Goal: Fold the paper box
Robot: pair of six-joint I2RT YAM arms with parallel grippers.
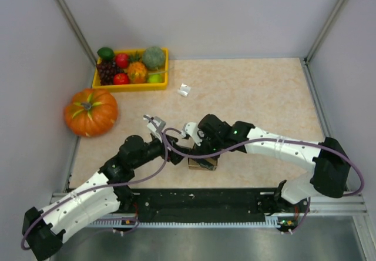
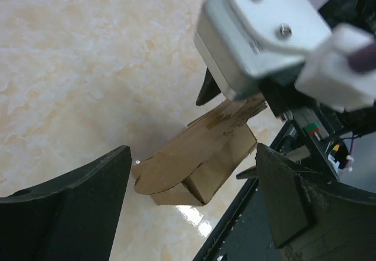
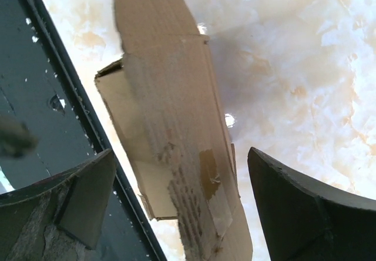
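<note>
The paper box (image 1: 203,163) is a small brown cardboard piece on the table near the front edge, between the two arms. In the left wrist view the paper box (image 2: 200,161) is a partly formed box whose rounded flap lies over the top. My left gripper (image 2: 192,151) is open, and the box lies just beyond its fingertips (image 2: 88,196), untouched. From above, my left gripper (image 1: 179,157) is at the box's left. My right gripper (image 1: 202,153) hangs over the box. It is open, with its fingers (image 3: 305,208) on either side of the paper box (image 3: 170,126), which has a long flap sticking out.
A big orange pumpkin (image 1: 91,111) sits at the left wall. Behind it is a yellow tray (image 1: 130,86) of fruit. A tiny white object (image 1: 185,90) lies mid-table. The black base rail (image 1: 205,199) runs just in front of the box.
</note>
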